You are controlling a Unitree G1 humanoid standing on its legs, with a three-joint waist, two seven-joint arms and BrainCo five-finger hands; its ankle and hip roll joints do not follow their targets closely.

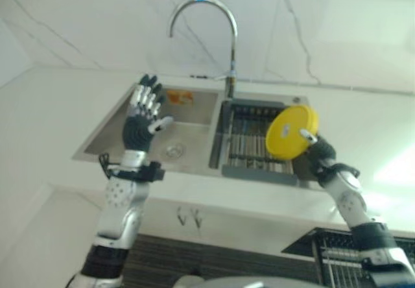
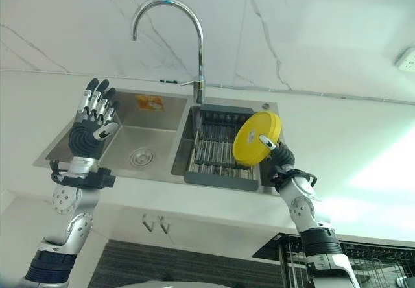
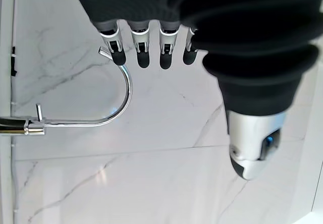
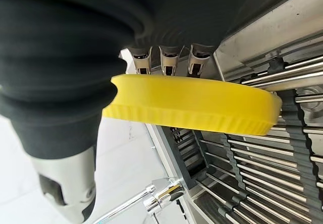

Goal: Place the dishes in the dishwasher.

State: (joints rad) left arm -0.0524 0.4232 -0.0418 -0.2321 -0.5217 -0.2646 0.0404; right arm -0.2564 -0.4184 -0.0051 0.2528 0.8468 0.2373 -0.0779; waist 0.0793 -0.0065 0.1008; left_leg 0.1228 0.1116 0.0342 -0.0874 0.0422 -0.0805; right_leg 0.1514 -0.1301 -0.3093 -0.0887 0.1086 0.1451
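A round yellow plate [image 1: 291,131] stands on edge at the right end of the dish rack [image 1: 249,146] in the sink's right basin. My right hand [image 1: 316,150] is open around the plate, with fingers [image 4: 166,62] behind it and the thumb over its front. In the right wrist view the yellow plate [image 4: 197,103] shows edge-on above the rack's bars [image 4: 262,173]. My left hand [image 1: 144,114] is raised, open and holding nothing, above the left basin [image 1: 178,142].
A tall curved tap [image 1: 217,35] rises behind the sink's divider. White counter [image 1: 45,113] runs on both sides of the sink, with a marble wall behind. A dark wire dishwasher rack [image 1: 337,249] shows at the lower right, below the counter's edge.
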